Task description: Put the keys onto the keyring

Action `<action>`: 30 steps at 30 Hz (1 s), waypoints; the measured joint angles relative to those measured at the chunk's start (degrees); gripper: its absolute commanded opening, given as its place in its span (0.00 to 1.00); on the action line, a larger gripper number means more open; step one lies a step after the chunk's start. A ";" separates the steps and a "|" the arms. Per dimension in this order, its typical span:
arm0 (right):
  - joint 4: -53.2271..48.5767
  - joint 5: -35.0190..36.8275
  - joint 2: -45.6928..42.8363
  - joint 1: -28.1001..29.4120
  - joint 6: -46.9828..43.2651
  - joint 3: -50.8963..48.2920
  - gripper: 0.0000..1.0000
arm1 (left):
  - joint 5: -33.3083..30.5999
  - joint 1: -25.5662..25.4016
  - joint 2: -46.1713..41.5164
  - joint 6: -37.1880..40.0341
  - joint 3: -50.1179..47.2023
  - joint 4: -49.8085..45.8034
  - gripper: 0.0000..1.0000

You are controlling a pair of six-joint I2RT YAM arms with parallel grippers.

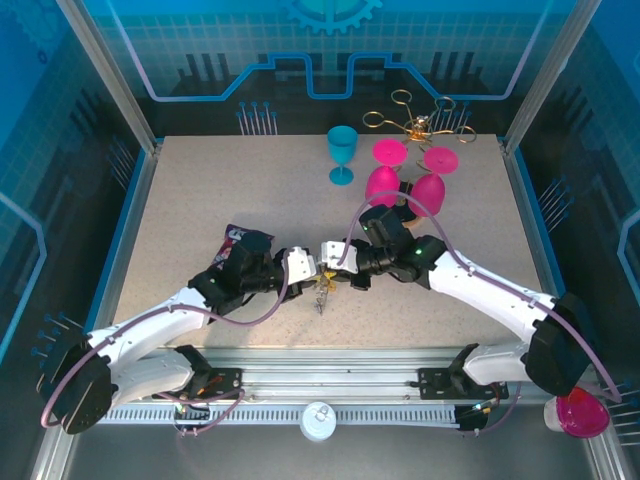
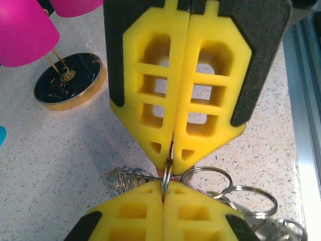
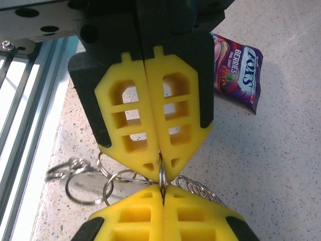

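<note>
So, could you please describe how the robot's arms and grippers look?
The left arm and right arm have white links, black joints and a looping mauve cable each. The left gripper and right gripper have yellow, windowed fingers on black mounts.

Centre: left gripper point(image 1: 314, 272) and right gripper point(image 1: 330, 270) meet, blocking passage. Upper right: pink plastic goblets point(image 1: 428, 192). Upper-left speckled tabletop point(image 1: 220, 180) free.
</note>
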 measured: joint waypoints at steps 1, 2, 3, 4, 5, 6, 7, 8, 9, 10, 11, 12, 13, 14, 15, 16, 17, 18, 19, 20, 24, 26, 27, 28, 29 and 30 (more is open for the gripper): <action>1.46 -0.59 -0.63 -0.44 0.81 -1.14 0.15 | 0.13 0.00 -0.09 -0.07 -0.13 0.28 0.00; 3.61 -1.86 -1.53 -1.03 1.90 -2.75 0.17 | 0.26 -0.02 -0.24 -0.28 -0.50 1.22 0.00; 5.88 -3.39 -2.40 -1.75 2.99 -4.42 0.20 | 0.37 -0.07 -0.55 -0.42 -1.25 2.51 0.00; 7.61 -4.83 -3.10 -2.47 3.89 -5.81 0.21 | 0.42 -0.04 -0.87 -0.46 -1.97 3.43 0.00; 9.42 -6.16 -3.76 -3.23 4.87 -7.21 0.23 | 0.44 -0.04 -1.22 -0.63 -2.80 4.24 0.00; 10.93 -7.39 -4.24 -4.04 5.79 -8.39 0.24 | 0.57 -0.04 -1.49 -0.83 -3.56 5.03 0.00; 12.02 -8.20 -4.35 -4.57 6.38 -9.16 0.25 | 0.68 -0.04 -1.68 -1.05 -4.22 5.86 0.00; 13.00 -9.07 -4.35 -4.98 6.93 -9.73 0.25 | 0.83 -0.04 -1.92 -1.38 -4.94 6.64 0.00; 13.90 -9.66 -4.28 -5.29 7.41 -10.21 0.26 | 0.90 -0.04 -2.21 -1.53 -5.55 7.26 0.00; 14.49 -10.25 -4.22 -5.44 7.69 -10.49 0.27 | 1.11 -0.04 -2.38 -1.73 -5.99 7.85 0.00; 15.06 -10.82 -4.15 -5.46 7.96 -10.69 0.27 | 1.27 -0.04 -2.45 -1.77 -6.21 8.22 0.00; 15.52 -11.26 -4.04 -5.49 8.15 -10.75 0.28 | 1.31 -0.04 -2.49 -1.88 -6.34 8.68 0.00; 15.91 -11.74 -3.85 -5.49 8.28 -10.75 0.28 | 1.31 -0.04 -2.49 -1.90 -6.43 9.07 0.00; 16.28 -12.24 -3.63 -5.49 8.33 -10.75 0.28 | 1.31 -0.04 -2.49 -1.90 -6.43 9.49 0.00; 16.50 -12.72 -3.43 -5.51 8.33 -10.75 0.28 | 1.33 -0.04 -2.51 -1.90 -6.43 9.79 0.00; 16.65 -13.09 -3.28 -5.53 8.33 -10.75 0.28 | 1.31 -0.04 -2.51 -1.92 -6.43 10.03 0.00; 16.72 -13.46 -3.13 -5.53 8.33 -10.75 0.28 | 1.31 -0.04 -2.51 -1.92 -6.43 10.29 0.00; 16.81 -13.77 -2.97 -5.53 8.33 -10.75 0.26 | 1.31 -0.04 -2.51 -1.92 -6.43 10.58 0.00; 16.98 -13.88 -2.86 -5.53 8.33 -10.75 0.24 | 1.33 -0.04 -2.51 -1.92 -6.43 10.82 0.00; 17.11 -13.88 -2.78 -5.55 8.37 -10.75 0.22 | 1.33 -0.04 -2.51 -1.92 -6.47 11.08 0.00; 17.27 -13.77 -2.73 -5.62 9.20 -10.78 0.14 | 1.36 -0.04 -2.54 -1.95 -6.54 11.67 0.00; 17.49 -13.68 -2.80 -5.97 9.40 -11.02 0.13 | 1.33 -0.04 -2.60 -1.92 -6.64 11.69 0.00; 17.46 -13.64 -2.95 -6.16 9.42 -11.21 0.12 | 1.31 -0.04 -2.62 -1.92 -6.69 11.72 0.00; 17.38 -13.60 -3.13 -6.36 9.44 -11.37 0.11 | 1.29 -0.04 -2.62 -1.92 -6.75 11.72 0.00; 17.18 -13.62 -3.23 -6.64 9.60 -11.41 0.10 | 1.29 -0.04 -2.64 -1.92 -6.86 11.74 0.00; 17.05 -13.62 -3.34 -6.71 9.60 -11.41 0.09 | 1.29 -0.04 -2.64 -1.95 -6.88 11.74 0.00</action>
